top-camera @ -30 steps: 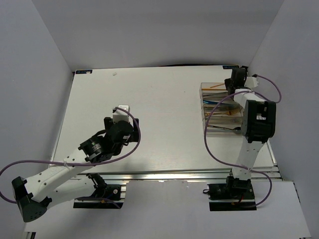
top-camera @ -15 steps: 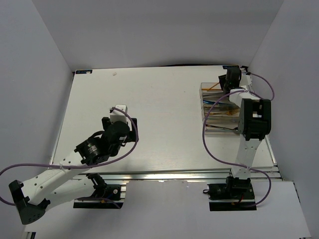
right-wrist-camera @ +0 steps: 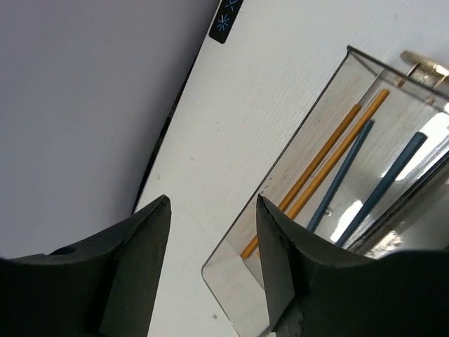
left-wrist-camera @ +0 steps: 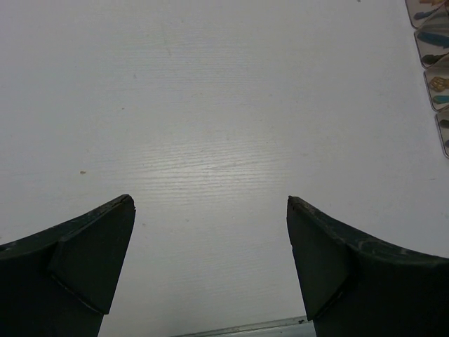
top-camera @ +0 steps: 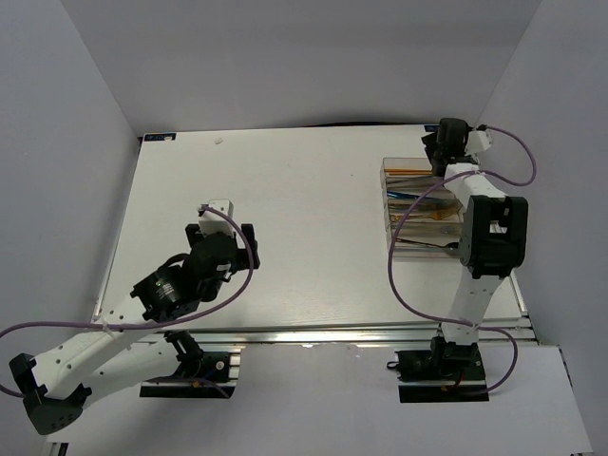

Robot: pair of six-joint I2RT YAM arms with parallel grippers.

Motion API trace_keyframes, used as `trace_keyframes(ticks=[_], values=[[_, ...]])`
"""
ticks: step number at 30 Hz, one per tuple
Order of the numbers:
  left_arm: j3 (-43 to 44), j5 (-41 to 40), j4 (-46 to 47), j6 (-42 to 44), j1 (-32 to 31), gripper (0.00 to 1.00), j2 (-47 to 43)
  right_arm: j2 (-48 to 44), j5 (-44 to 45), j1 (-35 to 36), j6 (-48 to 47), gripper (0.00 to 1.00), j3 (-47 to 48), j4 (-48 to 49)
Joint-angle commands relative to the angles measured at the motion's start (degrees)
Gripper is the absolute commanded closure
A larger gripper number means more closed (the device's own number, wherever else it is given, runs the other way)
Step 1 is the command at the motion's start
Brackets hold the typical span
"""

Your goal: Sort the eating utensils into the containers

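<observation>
The right gripper [right-wrist-camera: 212,210] hangs over the end slot of the clear tray [right-wrist-camera: 228,270], jaws apart, holding nothing; orange chopsticks [right-wrist-camera: 316,168] lie inside beside blue sticks [right-wrist-camera: 342,174], maybe chopsticks too, so like goes with like; the left gripper [left-wrist-camera: 209,210] sits wide apart over the table [left-wrist-camera: 210,105], holding nothing.

Overhead camera sees everything; both close wrist cameras share the tray [right-wrist-camera: 231,281].

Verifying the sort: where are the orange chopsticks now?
Right wrist view: orange chopsticks lie in the tray's farthest compartment, table's far right, beside two blue pieces.
</observation>
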Motion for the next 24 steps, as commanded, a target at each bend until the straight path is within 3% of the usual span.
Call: trace_keyframes(ticks=[1, 6, 8, 11, 12, 14, 18, 24], values=[[-0.2, -3.9, -0.5, -0.9, 0.0, 0.02, -0.5, -5.1, 0.8, -0.1, -8.9, 0.42, 6.5, -5.0], [3.4, -18.8, -8.2, -9.6, 3.1, 0.02, 4.1, -15.3, -4.9, 2.0, -29.7, 0.36, 6.5, -15.2], [6.6, -20.4, -10.9, -13.4, 5.8, 0.02, 8.2, -20.6, -1.6, 4.7, -41.0, 0.23, 0.5, -18.4], [11.3, -19.5, -8.9, -11.9, 10.7, 0.02, 12.0, -33.6, 0.7, 8.5, -51.8, 0.2, -7.3, -20.9], [12.5, -18.6, -8.0, -10.8, 12.3, 0.02, 13.6, -39.5, -0.5, 10.0, -52.8, 0.11, -10.8, -22.3], [17.3, -17.3, -8.3, -9.3, 16.9, 0.02, 14.7, -44.8, -2.0, 10.9, -53.4, 0.11, -12.9, -27.5], [22.5, -22.2, -10.4, -6.1, 19.3, 0.02, 13.1, -58.3, -2.8, 12.3, -53.0, 0.11, -12.9, -39.3], [19.9, -27.7, -13.4, -1.7, 19.4, 0.02, 2.1, -71.2, -6.5, 12.4, -53.4, 0.11, -14.2, -49.6]])
